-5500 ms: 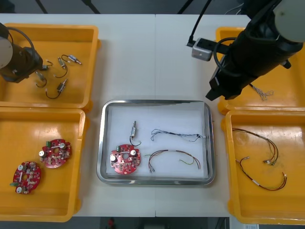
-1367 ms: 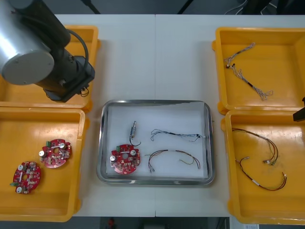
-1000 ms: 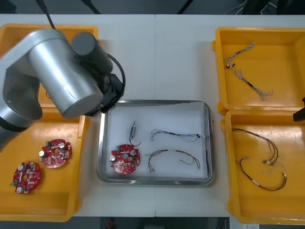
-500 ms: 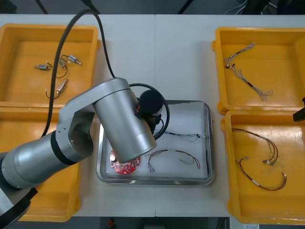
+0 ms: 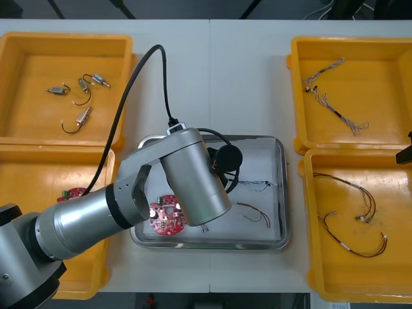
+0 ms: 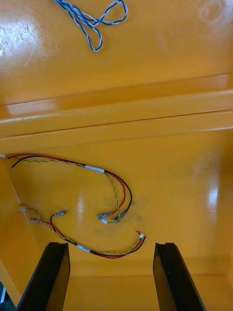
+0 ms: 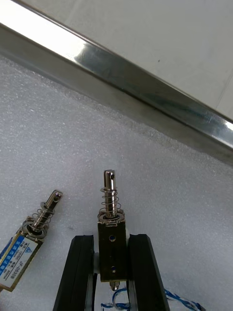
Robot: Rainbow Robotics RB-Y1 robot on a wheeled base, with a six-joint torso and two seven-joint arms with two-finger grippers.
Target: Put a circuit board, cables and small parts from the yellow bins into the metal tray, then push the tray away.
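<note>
Left tool (image 7: 111, 241) is over the metal tray (image 7: 121, 73), its black fingers clamped on a small metal part (image 7: 111, 204) with a squared brass body, coiled spring and round-tipped pin. A second small metal part (image 7: 35, 232) lies just beside it on the white, grainy liner. Round red circuit board (image 5: 168, 215) sits in the tray's near left. Right tool (image 6: 110, 248) is spread wide and empty above the red and yellow cables (image 6: 94, 169) in the near right yellow bin (image 6: 184, 194).

**Table layout, front view**

Light table (image 5: 212, 77) under me, with a seam down its middle. Four yellow bins sit directly on it: upper-left bin (image 5: 38, 125), lower-left bin (image 5: 38, 174), upper-right bin (image 5: 386, 77) and lower-right bin (image 5: 335, 277). The metal tray (image 5: 283, 193) is at frame centre, just beside the lower-right bin and not touching it.
</note>
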